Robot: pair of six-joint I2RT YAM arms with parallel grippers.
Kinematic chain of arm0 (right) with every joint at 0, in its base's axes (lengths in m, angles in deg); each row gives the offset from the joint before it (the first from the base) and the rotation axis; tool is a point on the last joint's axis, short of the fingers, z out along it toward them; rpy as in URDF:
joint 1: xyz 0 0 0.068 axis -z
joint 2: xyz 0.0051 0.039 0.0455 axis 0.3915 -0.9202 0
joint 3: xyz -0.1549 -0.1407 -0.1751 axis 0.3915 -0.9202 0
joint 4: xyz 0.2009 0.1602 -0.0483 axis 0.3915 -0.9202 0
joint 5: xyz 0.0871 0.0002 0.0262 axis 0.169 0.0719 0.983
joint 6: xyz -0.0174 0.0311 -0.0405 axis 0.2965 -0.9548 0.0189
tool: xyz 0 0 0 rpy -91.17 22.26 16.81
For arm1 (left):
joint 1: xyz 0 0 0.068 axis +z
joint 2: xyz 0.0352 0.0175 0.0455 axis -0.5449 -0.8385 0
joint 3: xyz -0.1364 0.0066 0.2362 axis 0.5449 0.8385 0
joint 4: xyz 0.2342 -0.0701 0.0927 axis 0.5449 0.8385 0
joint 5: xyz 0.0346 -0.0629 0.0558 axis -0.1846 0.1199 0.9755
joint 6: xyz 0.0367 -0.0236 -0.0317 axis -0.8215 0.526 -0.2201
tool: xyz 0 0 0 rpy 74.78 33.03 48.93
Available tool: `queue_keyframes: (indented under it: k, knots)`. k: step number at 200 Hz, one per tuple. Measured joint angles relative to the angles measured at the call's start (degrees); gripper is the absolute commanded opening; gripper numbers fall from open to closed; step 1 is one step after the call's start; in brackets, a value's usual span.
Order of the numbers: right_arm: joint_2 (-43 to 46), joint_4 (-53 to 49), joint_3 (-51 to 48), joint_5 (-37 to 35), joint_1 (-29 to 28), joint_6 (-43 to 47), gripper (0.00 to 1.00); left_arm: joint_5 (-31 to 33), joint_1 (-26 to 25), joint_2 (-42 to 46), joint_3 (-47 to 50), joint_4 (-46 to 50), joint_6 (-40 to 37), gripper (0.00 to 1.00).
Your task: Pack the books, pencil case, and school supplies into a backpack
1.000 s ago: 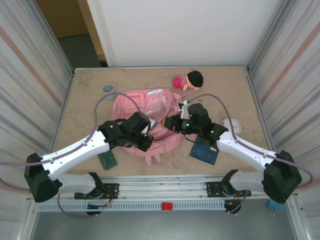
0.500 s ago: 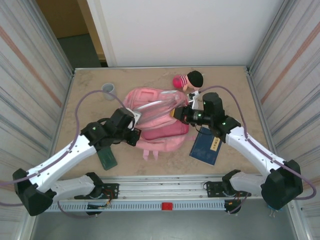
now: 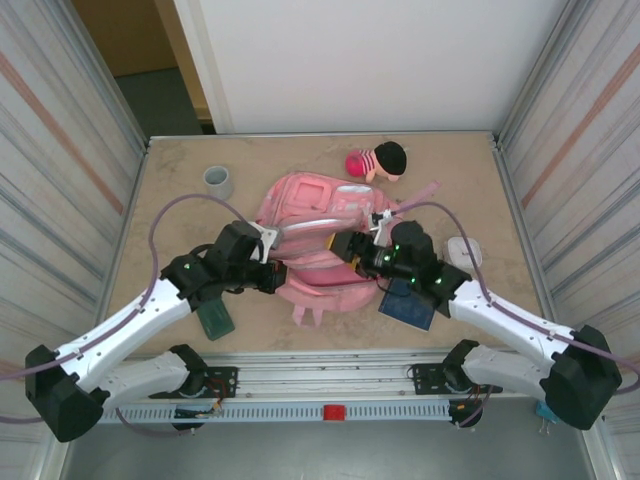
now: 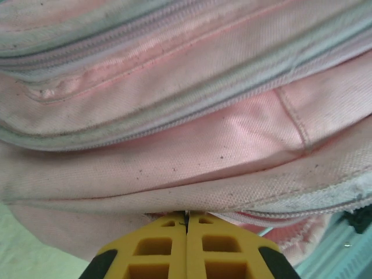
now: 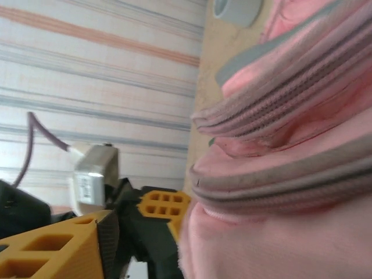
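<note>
1. Since a second before, the right gripper [image 3: 340, 246] had spread its jaws, barely moving from its place, and the backpack [image 3: 312, 268] had spread out wider.
2. The backpack lay at the middle of the table [image 3: 170, 210], one strap flung toward 2 o'clock.
3. The left gripper [image 3: 275, 270] sat at the backpack's 9 o'clock edge, fingers [image 4: 157, 247] pressed together, tips against pink cloth; whether cloth was caught could not be told.
4. The right gripper was at the backpack's 3 o'clock side, one finger [image 5: 46, 250] standing well off to the side.
5. The book lay at 5 o'clock, partly under the right arm.
6. A plush doll [image 3: 378, 160] sat at 1 o'clock and a grey cup [image 3: 218, 181] at 10 o'clock.
</note>
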State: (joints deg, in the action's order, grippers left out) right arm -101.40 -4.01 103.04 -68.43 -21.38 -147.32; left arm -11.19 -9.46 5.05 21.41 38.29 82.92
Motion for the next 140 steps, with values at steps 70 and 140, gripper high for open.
queue_keyframes:
  k: [70, 140]
  knots:
    - [-2.6, -1.0, 0.7, -7.8, -1.7, 2.2, 0.14, -10.9, 0.7, -3.1, -0.2, -0.3, 5.1, 0.0]
    - [-2.3, -11.2, 5.7, 3.2, 4.0, 20.5, 0.04, -20.1, 3.5, -5.0, -2.9, 3.6, 6.7, 0.0]
